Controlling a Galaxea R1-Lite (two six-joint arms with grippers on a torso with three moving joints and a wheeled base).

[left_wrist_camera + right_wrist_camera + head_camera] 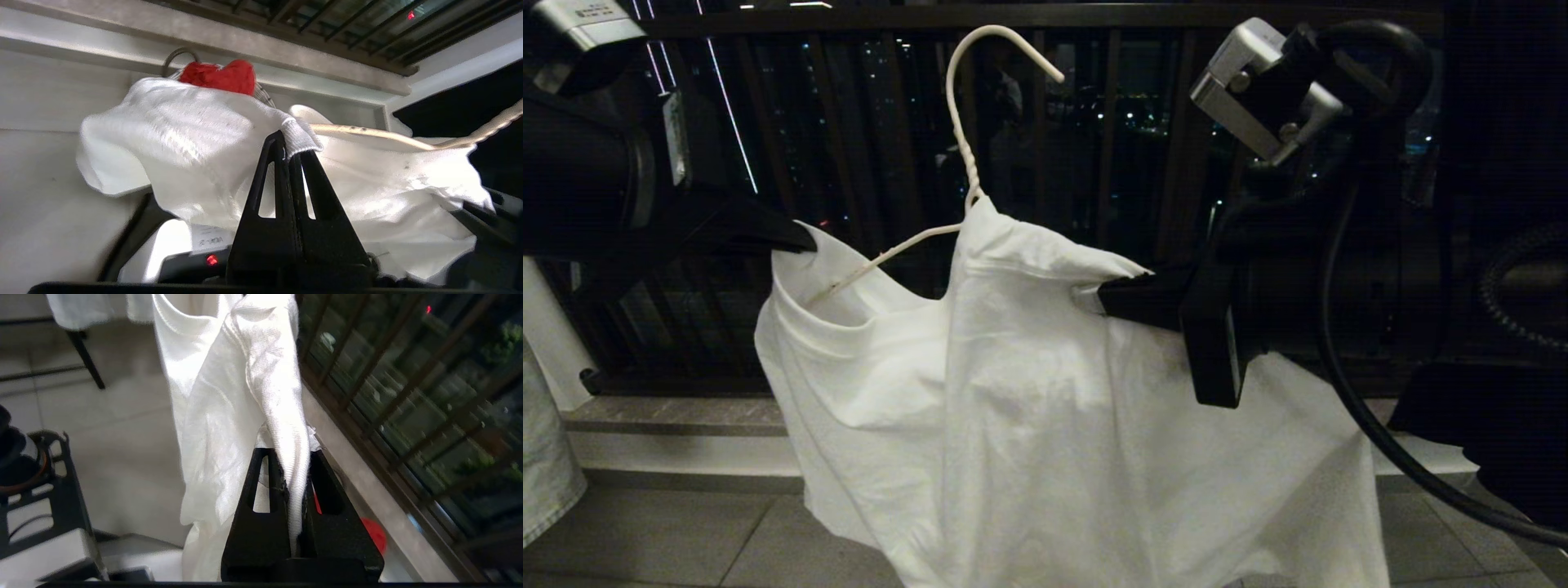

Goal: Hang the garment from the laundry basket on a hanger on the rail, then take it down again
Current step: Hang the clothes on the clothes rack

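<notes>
While two hands (800, 241) (1107, 298) pinch one garment (1029, 392), one hanger (968, 155) shows.

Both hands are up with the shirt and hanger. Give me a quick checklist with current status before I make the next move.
1. Left hand shut on the shirt at the ribbed edge: ok.
2. Right hand shut on a bunched fold of the shirt: ok.
3. Hanger inside the shirt, neck and hook sticking out above the cloth: ok.
4. Shirt seated on both hanger shoulders: not ok; one wire shoulder lies bare on the left hand's side, the other is covered.
5. Hook free of obstructions: ok; nothing touches it in the head view.
6. Rail position relative to the hook: cannot tell; no clothes rail is in view, only the balcony railing.
</notes>
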